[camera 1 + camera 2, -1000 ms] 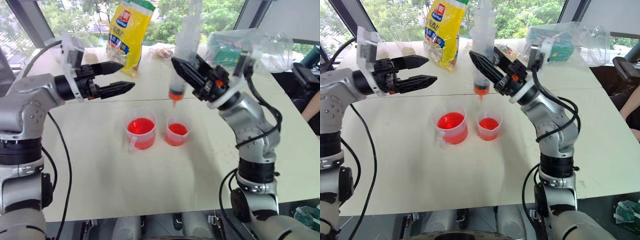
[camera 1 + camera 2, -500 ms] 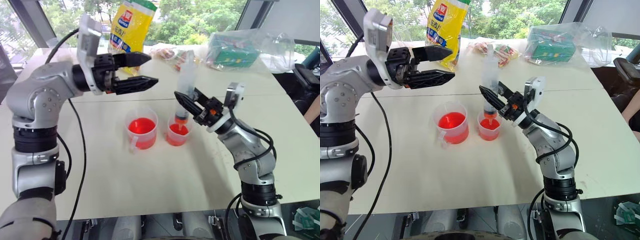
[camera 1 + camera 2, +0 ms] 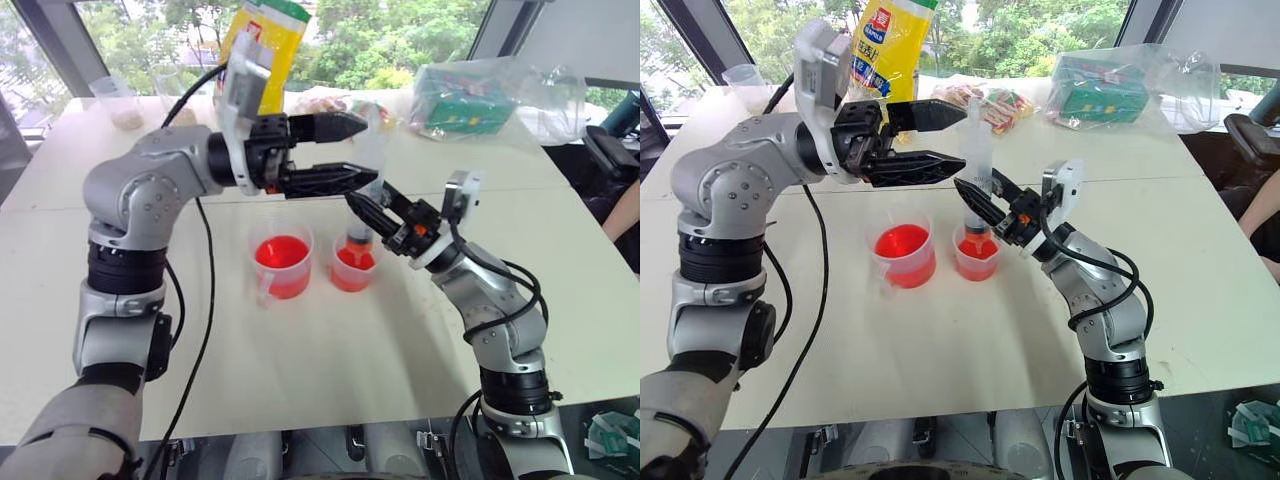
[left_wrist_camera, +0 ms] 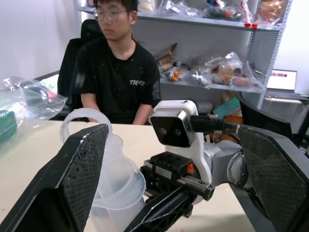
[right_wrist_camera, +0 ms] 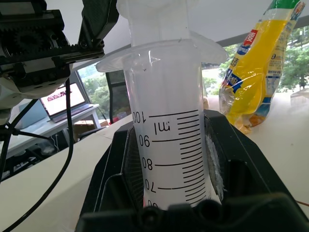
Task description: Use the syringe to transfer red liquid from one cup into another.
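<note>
The large clear plastic syringe (image 3: 977, 170) is clamped upright in the right gripper (image 3: 983, 210), tip in the smaller handleless clear cup (image 3: 977, 254) at 3 o'clock of the handled measuring cup (image 3: 905, 256). The left gripper (image 3: 940, 135), jaws spread, flanks the white plunger (image 4: 108, 159). Judged next: plunger is grasped and pressed.

The syringe (image 3: 365, 185) has its mid-barrel partly hidden behind the right gripper (image 3: 368, 208). Its tip inside the smaller cup (image 3: 355, 266) is too small to make out.
</note>
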`<action>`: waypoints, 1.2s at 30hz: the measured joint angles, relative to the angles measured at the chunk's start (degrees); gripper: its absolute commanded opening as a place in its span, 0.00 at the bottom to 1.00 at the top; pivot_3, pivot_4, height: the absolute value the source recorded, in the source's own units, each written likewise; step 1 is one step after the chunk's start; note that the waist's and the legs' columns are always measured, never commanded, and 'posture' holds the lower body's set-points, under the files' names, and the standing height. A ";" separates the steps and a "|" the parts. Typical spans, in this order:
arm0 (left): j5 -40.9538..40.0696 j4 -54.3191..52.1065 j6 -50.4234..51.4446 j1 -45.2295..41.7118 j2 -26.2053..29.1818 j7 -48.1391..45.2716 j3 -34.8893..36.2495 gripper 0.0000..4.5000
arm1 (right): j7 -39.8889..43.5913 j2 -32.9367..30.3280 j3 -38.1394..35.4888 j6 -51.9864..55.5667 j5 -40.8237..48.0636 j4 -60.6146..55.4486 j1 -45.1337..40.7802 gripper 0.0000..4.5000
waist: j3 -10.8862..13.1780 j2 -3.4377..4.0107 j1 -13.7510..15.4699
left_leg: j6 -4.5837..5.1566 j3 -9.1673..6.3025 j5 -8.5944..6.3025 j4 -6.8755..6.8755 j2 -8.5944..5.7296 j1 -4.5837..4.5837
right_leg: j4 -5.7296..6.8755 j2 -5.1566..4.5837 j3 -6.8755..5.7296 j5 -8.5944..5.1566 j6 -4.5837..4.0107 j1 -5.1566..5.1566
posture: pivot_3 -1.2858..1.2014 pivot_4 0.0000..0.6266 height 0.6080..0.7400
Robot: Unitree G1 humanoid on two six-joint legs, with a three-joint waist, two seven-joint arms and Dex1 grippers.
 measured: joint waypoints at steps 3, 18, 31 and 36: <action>0.65 0.79 -0.22 -0.56 -0.66 -0.05 -0.53 0.98 | -0.15 0.00 -0.24 -0.01 -0.01 0.10 0.00 0.30 | 0.00 0.00 0.03 | 0.00 0.00 0.00 0.00 0.00 0.00 | 0.00 0.00 0.00 0.00 0.00 0.00 | 0.52 0.24 1.00; 4.82 4.88 -2.80 -2.09 -3.33 -1.18 -2.26 0.86 | -0.28 -0.01 0.66 -0.09 -0.45 0.24 0.13 0.30 | 0.00 0.00 0.05 | 0.00 0.00 0.00 0.01 0.00 0.00 | 0.00 0.00 0.00 0.00 0.00 0.02 | 0.52 0.24 1.00; 8.46 7.84 -4.34 -2.29 -3.63 -1.56 -1.93 0.01 | 0.14 -0.59 1.29 0.19 -0.65 -0.11 0.35 0.30 | 0.00 0.00 0.10 | 0.00 -0.01 0.00 0.03 -0.01 0.00 | 0.00 0.00 0.00 0.00 0.01 0.03 | 0.52 0.24 1.00; 9.64 8.66 -5.89 -2.29 -3.88 -2.54 -2.71 0.01 | -0.50 -1.59 1.12 1.14 -0.38 -0.74 0.33 0.30 | 0.00 0.00 0.07 | 0.00 -0.01 0.00 0.03 -0.01 0.00 | 0.00 0.00 0.00 0.00 0.00 0.03 | 0.52 0.24 1.00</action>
